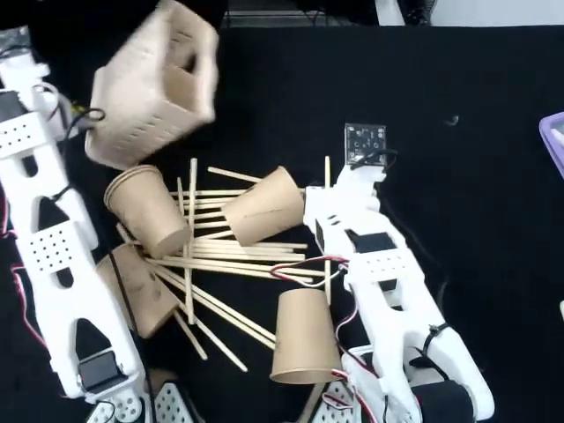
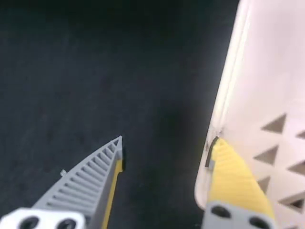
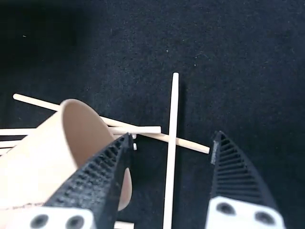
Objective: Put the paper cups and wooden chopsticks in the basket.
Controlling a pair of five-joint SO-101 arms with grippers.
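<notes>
Right claw (image 3: 172, 137) spread, chopstick (image 3: 174, 95) lying lengthwise between

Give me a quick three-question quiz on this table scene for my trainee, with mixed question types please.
1. True or false: all the chopsticks are in the basket.
2. The right tool is open around: A) a spoon, B) one chopstick, C) a lid.
3. Fill in: the left tool's yellow finger sits beside a wall of the ____.
Key: 1 false, they lie on the table; 2 B; 3 basket.
</notes>
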